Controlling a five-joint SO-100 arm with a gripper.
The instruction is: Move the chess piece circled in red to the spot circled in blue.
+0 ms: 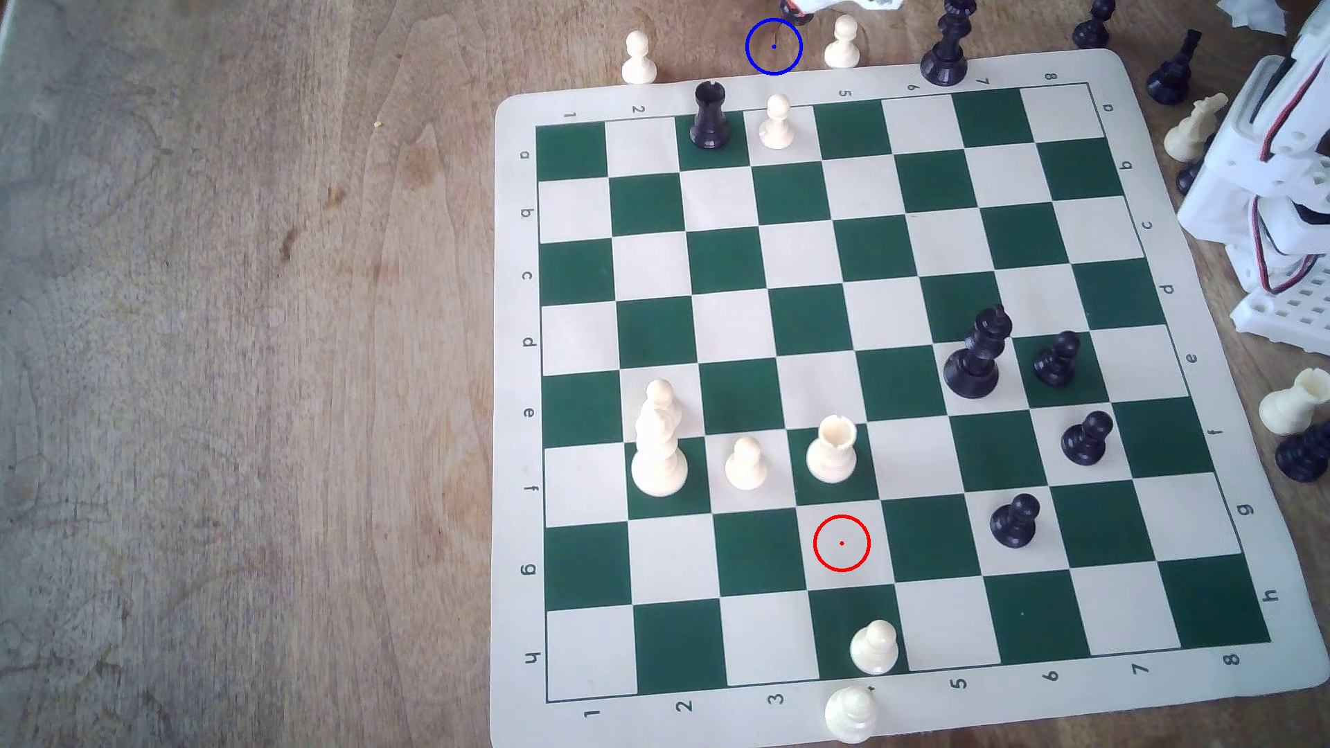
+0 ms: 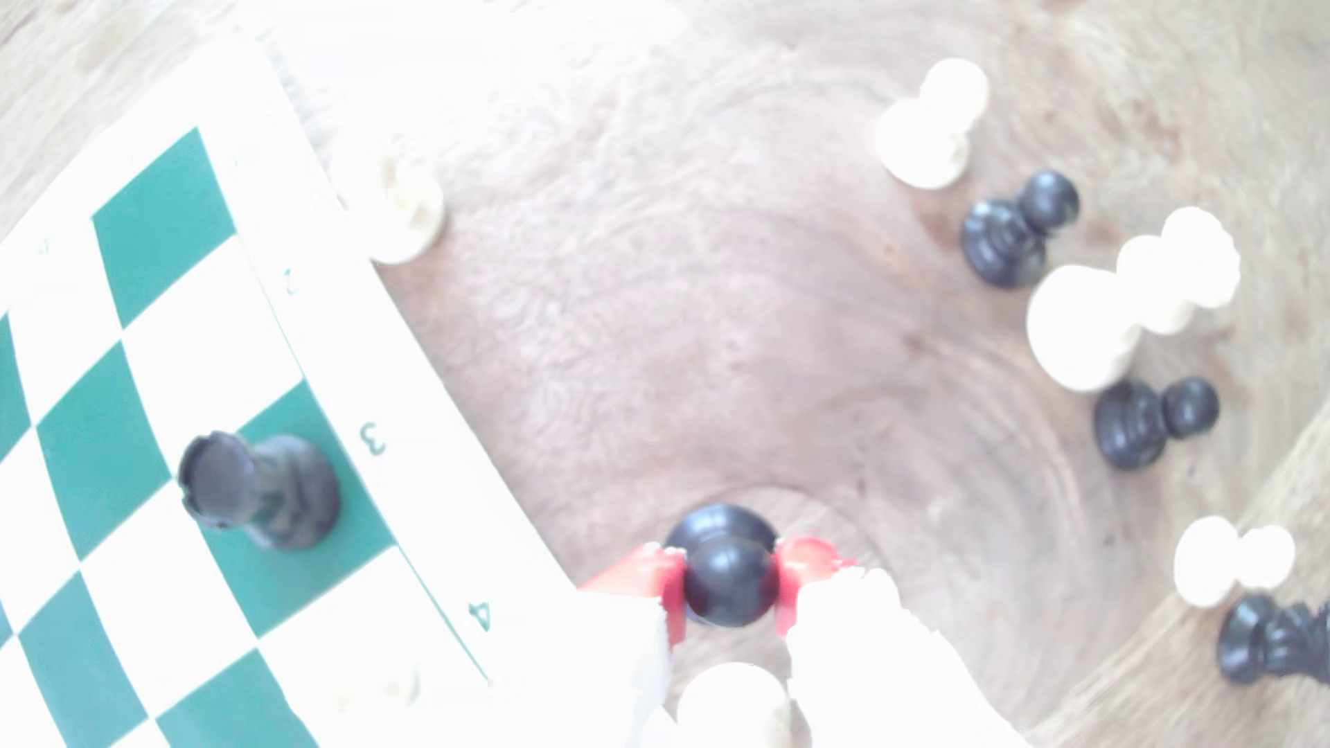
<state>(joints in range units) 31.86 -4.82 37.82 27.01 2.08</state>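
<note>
In the wrist view my gripper (image 2: 728, 584) is shut on the chess piece (image 2: 727, 590), a glossy black pawn. Red pads (image 2: 666, 586) press on both sides of its ball head. Its round base hangs over bare wood just off the board's numbered edge; I cannot tell whether it touches the table. In the exterior view the spot (image 1: 774, 47), a blue ring, lies on the wood beyond the board's far edge. The pawn and red pad tips (image 1: 796, 10) show at the top edge, just to the ring's right. The red ring (image 1: 841, 543) sits on a bare white square.
A black rook (image 1: 709, 119) and a white pawn (image 1: 777, 126) stand on the board's far row near the spot. White pawns (image 1: 638, 61) (image 1: 842, 44) and a tall black piece (image 1: 946, 50) flank the ring off the board. Several more pieces (image 2: 1123, 309) stand on the wood nearby.
</note>
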